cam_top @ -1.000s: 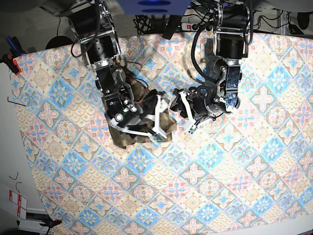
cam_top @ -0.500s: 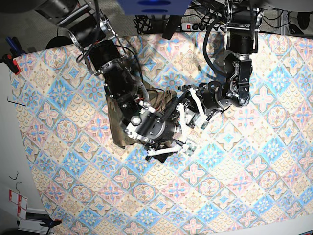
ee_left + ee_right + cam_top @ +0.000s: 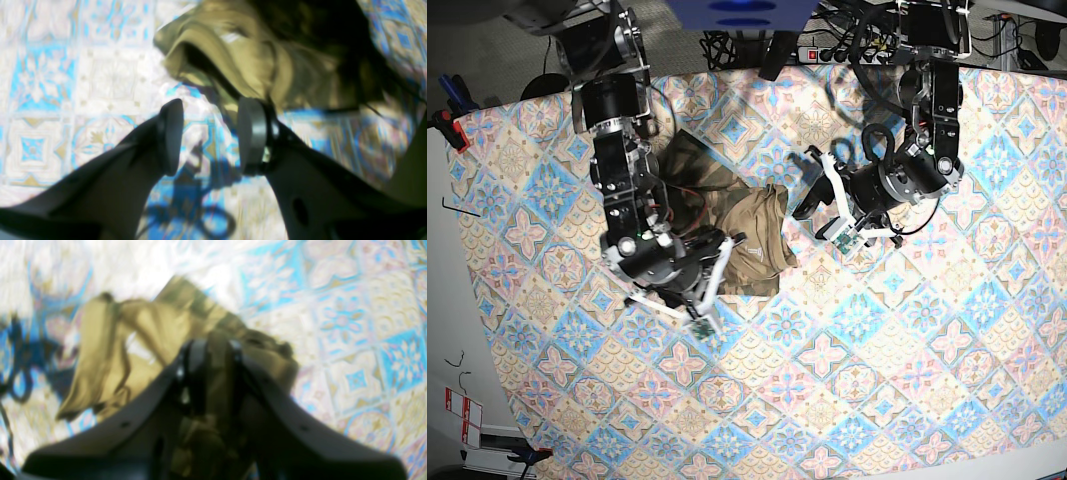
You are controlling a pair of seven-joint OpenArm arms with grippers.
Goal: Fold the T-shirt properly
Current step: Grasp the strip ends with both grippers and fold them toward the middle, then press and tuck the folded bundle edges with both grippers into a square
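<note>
The T-shirt point(image 3: 737, 235) lies bunched on the table point(image 3: 907, 400) – nothing flat yet. The right gripper point(image 3: 213, 350) is closing above it; the left gripper point(image 3: 210, 133) hangs apart beside its edge. Next, probably, spread it out.

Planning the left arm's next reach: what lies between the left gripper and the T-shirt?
Only bare tablecloth. The base view shows a patterned gap between the left gripper and the T-shirt.

Base view overhead, wrist views close (blurred, seemingly downward), sharing T-shirt point(image 3: 747, 240)
</note>
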